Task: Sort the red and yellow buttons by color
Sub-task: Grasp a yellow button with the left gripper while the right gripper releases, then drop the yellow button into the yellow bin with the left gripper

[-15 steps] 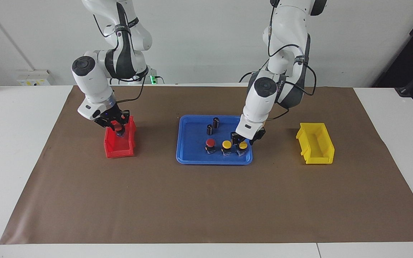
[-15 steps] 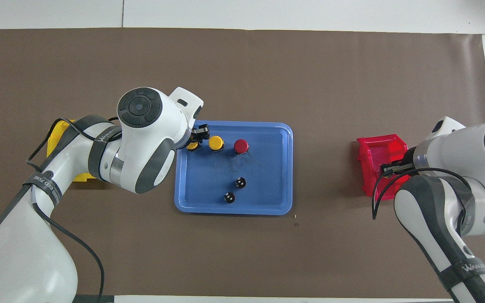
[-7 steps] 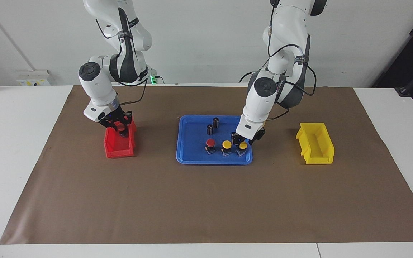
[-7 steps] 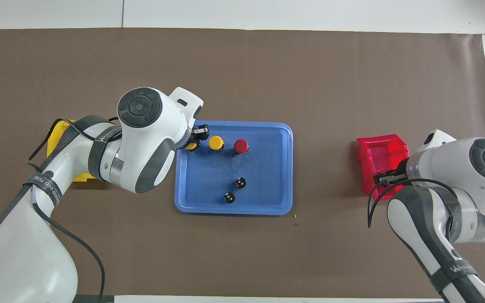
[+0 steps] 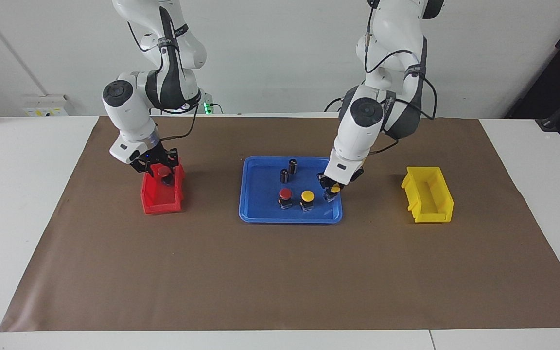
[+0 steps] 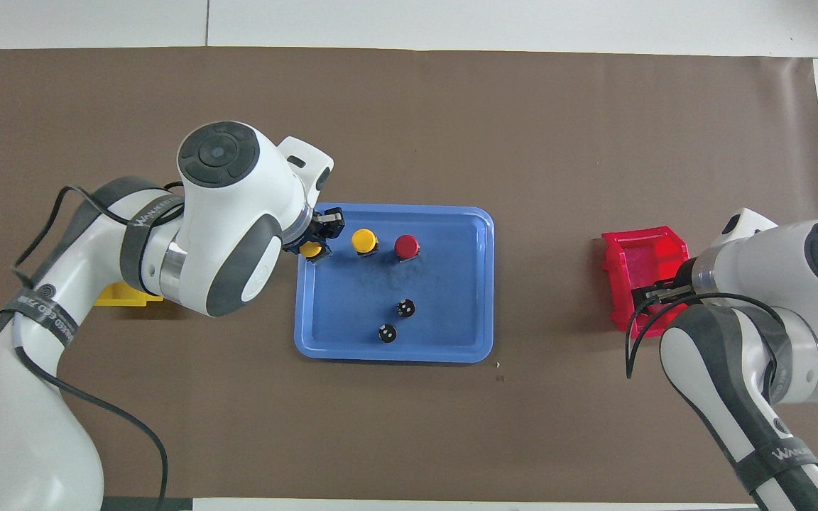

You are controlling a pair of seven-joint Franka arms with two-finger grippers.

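My left gripper (image 5: pixel 331 185) is shut on a yellow button (image 5: pixel 335 189) and holds it just above the blue tray's (image 5: pixel 255 214) corner toward the left arm's end; it also shows in the overhead view (image 6: pixel 308 249). A second yellow button (image 5: pixel 307 196) and a red button (image 5: pixel 285 194) stand in the tray. My right gripper (image 5: pixel 159 167) is letting go of the other red button (image 5: pixel 163 171) over the red bin (image 5: pixel 161 201). In the overhead view this button is hidden by the right gripper (image 6: pixel 654 292).
Two dark capless cylinders (image 5: pixel 292 165) (image 5: pixel 284 175) stand in the tray nearer the robots. A yellow bin (image 5: pixel 428 194) sits toward the left arm's end, mostly covered by the left arm in the overhead view (image 6: pixel 121 294). Brown paper covers the table.
My left gripper has closed on the yellow button and lifted it slightly off the tray. My right gripper has opened over the red bin to let go of the red button.
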